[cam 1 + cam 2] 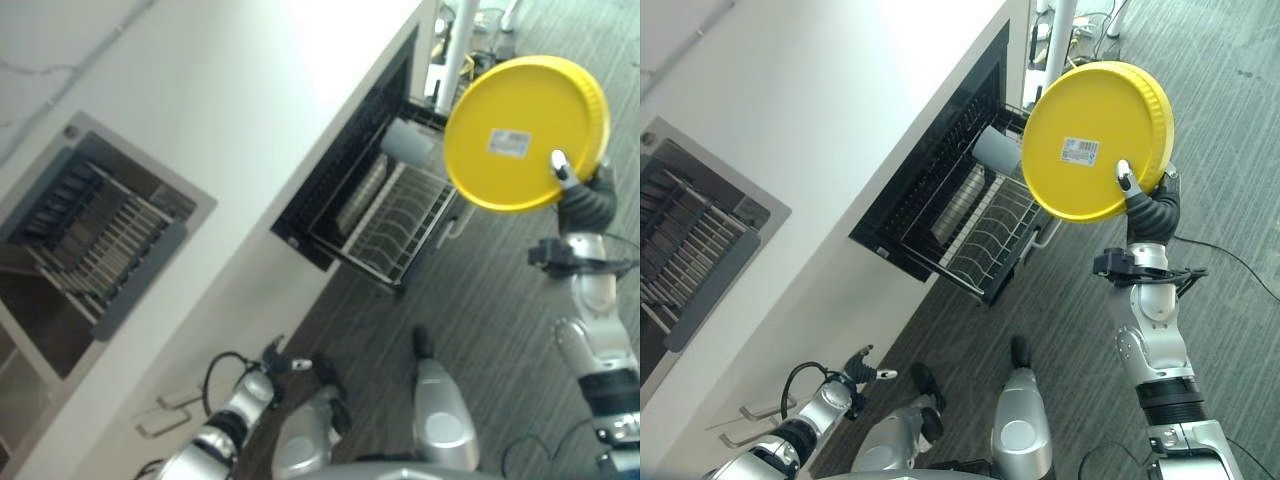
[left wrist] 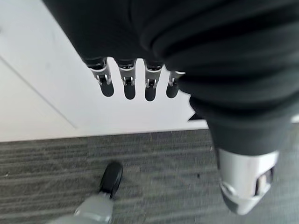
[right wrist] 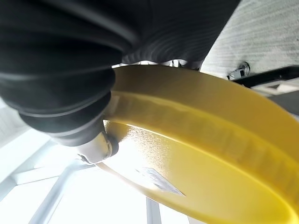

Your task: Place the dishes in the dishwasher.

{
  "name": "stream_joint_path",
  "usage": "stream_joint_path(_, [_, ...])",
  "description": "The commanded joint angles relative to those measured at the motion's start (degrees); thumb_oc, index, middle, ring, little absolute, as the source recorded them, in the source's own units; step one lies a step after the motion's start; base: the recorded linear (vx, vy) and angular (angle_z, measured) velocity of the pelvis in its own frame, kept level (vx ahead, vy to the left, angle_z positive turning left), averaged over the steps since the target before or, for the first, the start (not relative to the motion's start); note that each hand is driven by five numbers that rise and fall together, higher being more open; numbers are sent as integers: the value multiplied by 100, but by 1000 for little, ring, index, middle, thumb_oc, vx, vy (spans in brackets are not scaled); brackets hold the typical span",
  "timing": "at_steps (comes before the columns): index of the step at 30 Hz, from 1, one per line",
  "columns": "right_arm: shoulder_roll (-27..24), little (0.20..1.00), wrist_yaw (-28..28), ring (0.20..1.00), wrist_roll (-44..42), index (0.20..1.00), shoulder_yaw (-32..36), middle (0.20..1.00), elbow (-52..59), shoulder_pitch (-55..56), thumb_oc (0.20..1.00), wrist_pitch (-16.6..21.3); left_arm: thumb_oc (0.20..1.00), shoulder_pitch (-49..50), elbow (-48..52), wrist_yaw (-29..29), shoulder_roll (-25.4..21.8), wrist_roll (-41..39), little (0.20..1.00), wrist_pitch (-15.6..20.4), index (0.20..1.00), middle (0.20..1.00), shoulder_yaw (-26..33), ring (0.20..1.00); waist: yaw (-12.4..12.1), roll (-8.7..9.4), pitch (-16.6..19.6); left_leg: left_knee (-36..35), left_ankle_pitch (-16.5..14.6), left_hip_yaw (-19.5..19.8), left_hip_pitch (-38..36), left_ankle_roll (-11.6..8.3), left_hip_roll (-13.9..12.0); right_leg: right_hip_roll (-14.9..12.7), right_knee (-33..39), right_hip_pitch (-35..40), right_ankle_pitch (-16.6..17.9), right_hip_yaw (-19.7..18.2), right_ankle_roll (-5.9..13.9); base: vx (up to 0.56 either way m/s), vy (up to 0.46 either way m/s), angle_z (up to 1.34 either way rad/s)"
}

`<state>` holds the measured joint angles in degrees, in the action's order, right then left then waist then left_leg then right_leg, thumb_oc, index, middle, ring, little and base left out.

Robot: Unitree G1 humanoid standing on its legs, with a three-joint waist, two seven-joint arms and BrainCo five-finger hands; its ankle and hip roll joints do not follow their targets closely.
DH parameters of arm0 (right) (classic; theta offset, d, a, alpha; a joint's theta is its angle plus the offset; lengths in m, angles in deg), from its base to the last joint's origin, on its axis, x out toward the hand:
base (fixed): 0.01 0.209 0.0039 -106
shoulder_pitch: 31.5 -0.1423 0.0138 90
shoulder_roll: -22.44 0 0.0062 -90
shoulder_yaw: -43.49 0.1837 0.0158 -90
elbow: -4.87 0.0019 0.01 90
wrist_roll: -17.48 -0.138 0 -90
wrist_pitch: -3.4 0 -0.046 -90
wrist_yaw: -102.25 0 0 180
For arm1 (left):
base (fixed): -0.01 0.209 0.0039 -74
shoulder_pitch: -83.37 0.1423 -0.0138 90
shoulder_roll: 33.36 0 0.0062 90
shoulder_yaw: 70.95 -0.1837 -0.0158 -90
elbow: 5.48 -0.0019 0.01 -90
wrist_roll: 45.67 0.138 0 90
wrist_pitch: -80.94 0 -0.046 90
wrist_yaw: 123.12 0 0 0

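Yellow plate (image 1: 1095, 140) pinched at its rim in my right hand (image 1: 1145, 200), held up with its labelled underside toward me, above the floor | just beside the open dishwasher (image 1: 940, 200), off the outer edge of its pulled-out wire rack (image 1: 990, 240) | my left hand (image 2: 135, 81) hangs low by the white cabinet front, fingers straight, empty.

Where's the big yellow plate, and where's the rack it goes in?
yellow plate (image 1: 1085, 130), right eye view, on its flat underside above the sticker.
dishwasher rack (image 1: 995, 245), right eye view, on the wire tines of the pulled-out rack.
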<state>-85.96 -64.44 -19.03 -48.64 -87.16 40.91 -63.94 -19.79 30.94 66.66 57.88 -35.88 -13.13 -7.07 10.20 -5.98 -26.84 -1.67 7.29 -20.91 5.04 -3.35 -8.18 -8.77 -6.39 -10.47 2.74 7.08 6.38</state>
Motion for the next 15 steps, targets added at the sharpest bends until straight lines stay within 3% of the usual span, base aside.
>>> stream_joint_path(1, [91,200,23,200,328,200,85,200,376,-634,200,486,1000,-13,-12,6,-310,294,1000,77,1000,1000,-98,1000,-158,358,350,1065,-1074,731,166,-32,-79,-102,-817,-79,-952,231,-90,-85,-1,18])
stream_joint_path(10, [74,200,88,200,858,200,-191,200,19,-1055,200,348,1000,-151,-72,-81,-332,328,1000,-60,1000,1000,-151,1000,-413,383,92,1312,-1069,998,520,7,-19,-103,-1273,-385,-1085,371,-188,-48,-3,17])
stream_joint_path(15, [77,200,212,200,942,200,-282,200,-92,-1272,200,-53,1000,-139,-191,-229,-352,481,1000,-183,1000,1000,-162,1000,-511,405,79,1294,-1037,1012,531,-3,-16,-131,-1263,-356,-1074,462,-172,-11,28,8])
